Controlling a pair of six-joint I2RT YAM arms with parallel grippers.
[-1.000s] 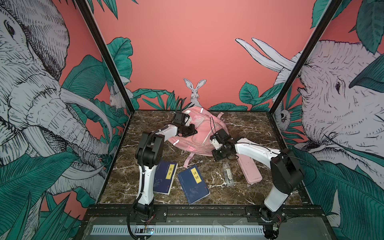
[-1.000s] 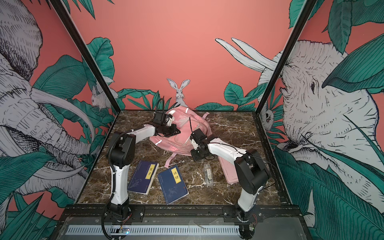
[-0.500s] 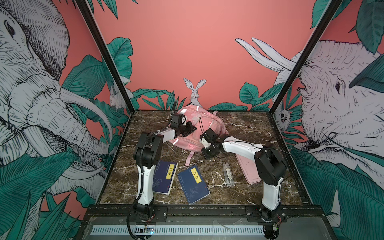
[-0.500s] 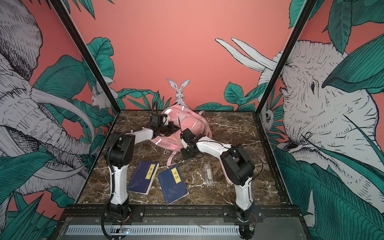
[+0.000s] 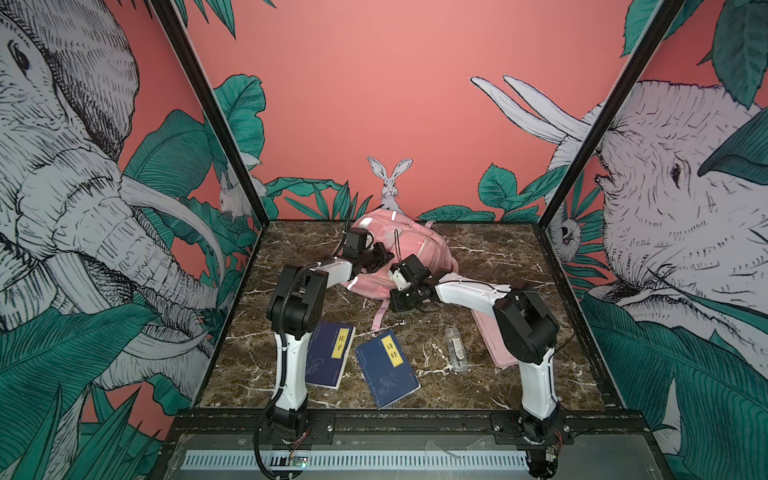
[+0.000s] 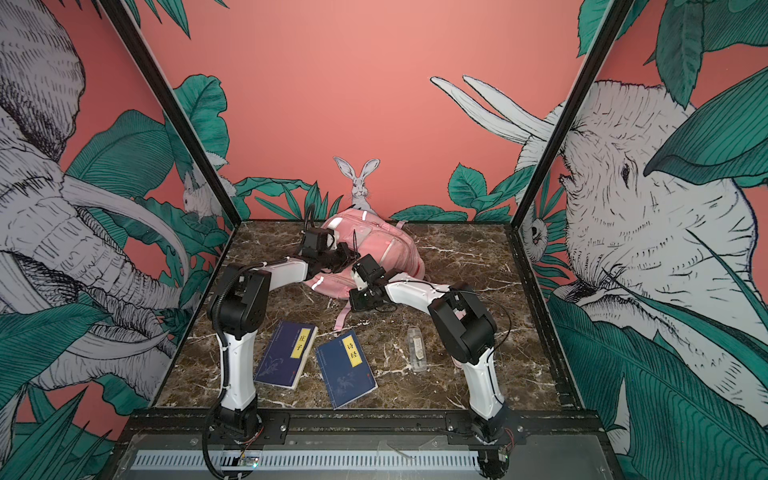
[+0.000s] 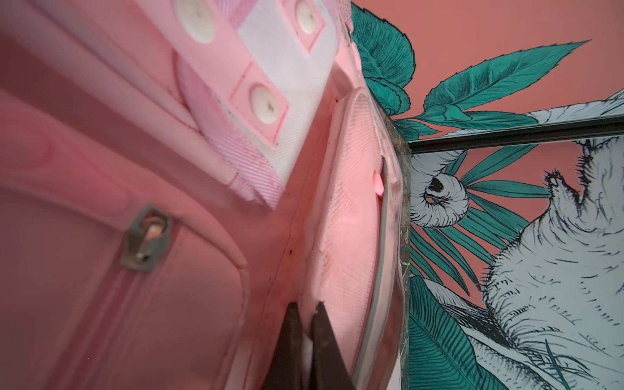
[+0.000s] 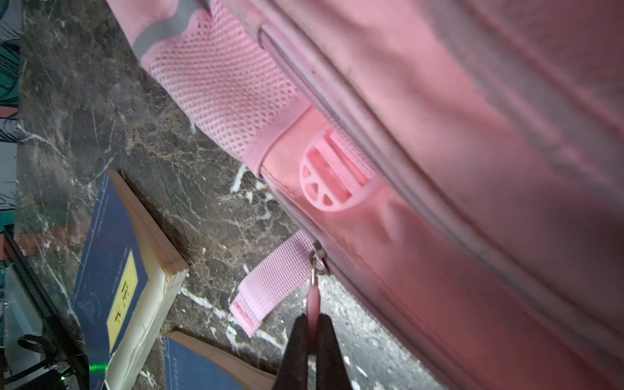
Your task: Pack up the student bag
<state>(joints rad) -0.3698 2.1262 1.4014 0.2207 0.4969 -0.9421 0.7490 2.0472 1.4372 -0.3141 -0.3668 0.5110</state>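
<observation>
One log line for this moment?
left claw: shut on bag seam | right claw: shut on zip pull | books: both on table

Open floor at the sides, clutter through the middle and front

In both top views the bare marble table (image 5: 498, 257) lies open to the right of the backpack (image 5: 409, 241) and in a strip along the left edge. The backpack fills the centre rear, and the left arm (image 5: 297, 307) and right arm (image 5: 525, 328) bend in against its near side. Toward the bottom lie a blue book (image 5: 330, 353), a second blue book (image 5: 386, 368) just beside it, then open marble, a clear tube (image 5: 455, 349) and a pink pencil case (image 5: 486, 336) partly under the right arm.
</observation>
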